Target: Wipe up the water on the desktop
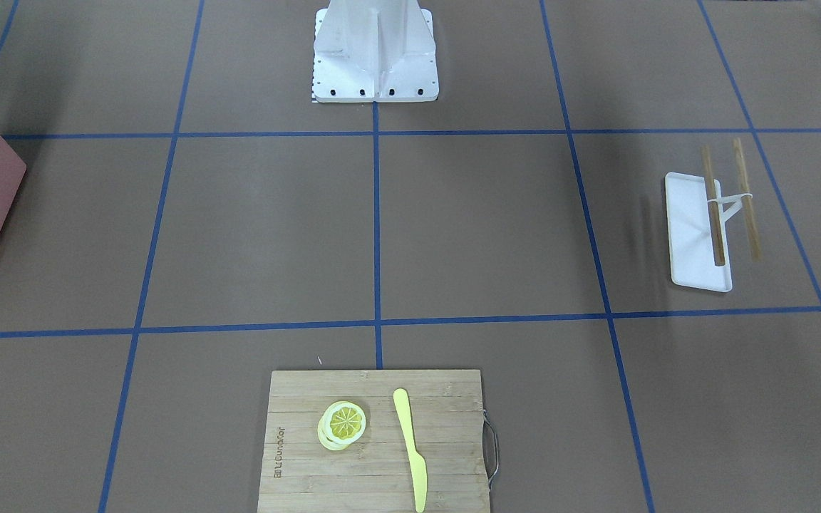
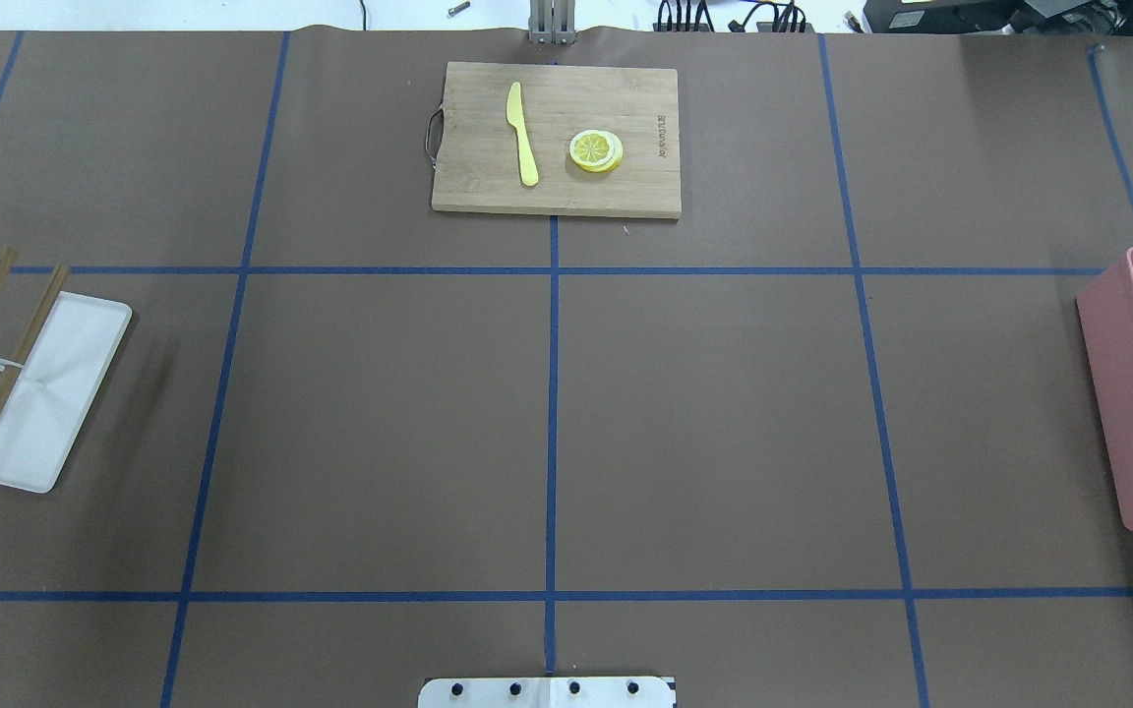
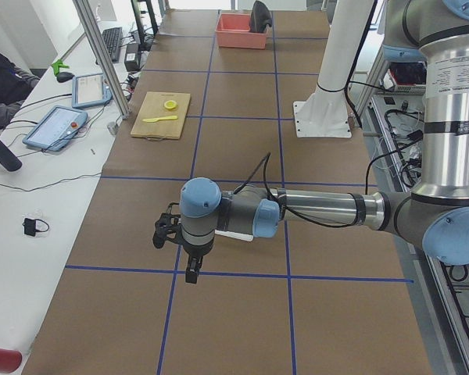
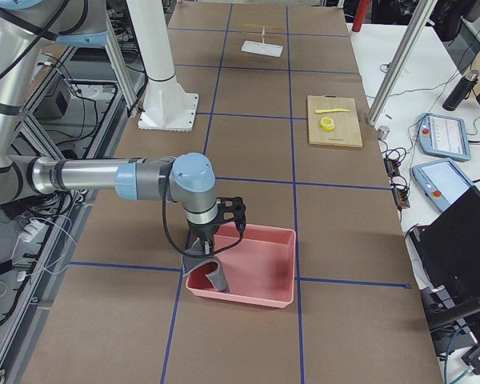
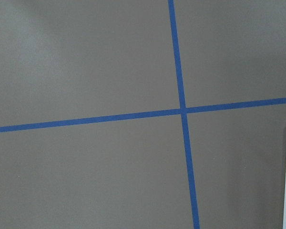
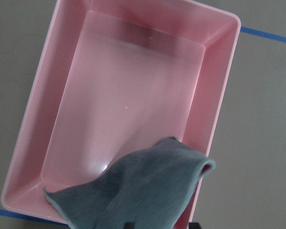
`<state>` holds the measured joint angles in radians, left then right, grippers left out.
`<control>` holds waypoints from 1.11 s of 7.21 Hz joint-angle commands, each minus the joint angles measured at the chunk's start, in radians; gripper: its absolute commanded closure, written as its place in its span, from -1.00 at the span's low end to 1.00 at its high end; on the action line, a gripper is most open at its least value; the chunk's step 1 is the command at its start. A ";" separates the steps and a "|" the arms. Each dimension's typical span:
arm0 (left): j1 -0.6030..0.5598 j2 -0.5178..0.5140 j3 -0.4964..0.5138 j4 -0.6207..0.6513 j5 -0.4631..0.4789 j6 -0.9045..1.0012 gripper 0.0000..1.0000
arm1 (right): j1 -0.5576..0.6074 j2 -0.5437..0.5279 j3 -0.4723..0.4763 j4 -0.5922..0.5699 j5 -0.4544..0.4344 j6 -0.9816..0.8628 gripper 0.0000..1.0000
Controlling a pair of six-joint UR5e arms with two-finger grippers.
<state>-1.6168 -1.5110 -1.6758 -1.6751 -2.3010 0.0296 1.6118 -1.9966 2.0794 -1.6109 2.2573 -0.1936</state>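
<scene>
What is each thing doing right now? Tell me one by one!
grey cloth, lifted, being let go by the right gripper over the rim of the pink bin.
right gripper, opening, letting go of the grey cloth.
left gripper, above the desktop; open or shut, cannot tell.
pink bin, upright, floor bare.
desktop, looks dry; no water shows.
yellow knife, lying flat on the cutting board.
lemon slices, stacked on the cutting board.
white tray, flat on the desktop.

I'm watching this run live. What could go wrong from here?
The cloth is being let go by the right gripper over the bin; falling, it may snag on the wall.
No water shows on the desktop, so the wipe could miss.
The left gripper hovers by the tray and could bump it.
</scene>
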 commanded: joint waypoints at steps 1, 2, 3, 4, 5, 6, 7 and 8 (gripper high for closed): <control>0.000 0.002 0.001 0.000 0.000 0.000 -0.97 | -0.030 0.080 -0.001 0.003 0.022 0.098 -0.98; 0.000 0.002 0.001 0.000 0.000 0.001 -0.97 | -0.055 0.123 -0.007 0.002 0.018 0.209 -0.98; 0.000 0.002 0.001 0.000 0.000 0.001 -0.97 | -0.056 0.127 -0.021 0.012 -0.001 0.291 -0.99; 0.000 0.002 0.002 0.001 0.000 0.001 -0.97 | -0.058 0.078 -0.016 0.014 -0.049 0.263 -1.00; 0.000 0.002 0.002 0.001 0.000 0.004 -0.97 | -0.058 0.096 -0.054 0.014 -0.042 0.246 -1.00; 0.000 0.002 0.002 0.001 0.000 0.004 -0.97 | -0.056 0.079 -0.062 0.017 -0.056 0.234 -1.00; 0.000 0.002 0.004 0.001 0.002 0.004 -0.97 | -0.056 0.088 -0.123 0.020 -0.047 0.236 -1.00; 0.000 0.002 0.005 0.001 0.002 0.006 -0.97 | -0.056 0.091 -0.121 0.034 -0.010 0.232 -1.00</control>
<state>-1.6168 -1.5094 -1.6721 -1.6736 -2.3000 0.0340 1.5553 -1.9087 1.9804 -1.5889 2.2183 0.0428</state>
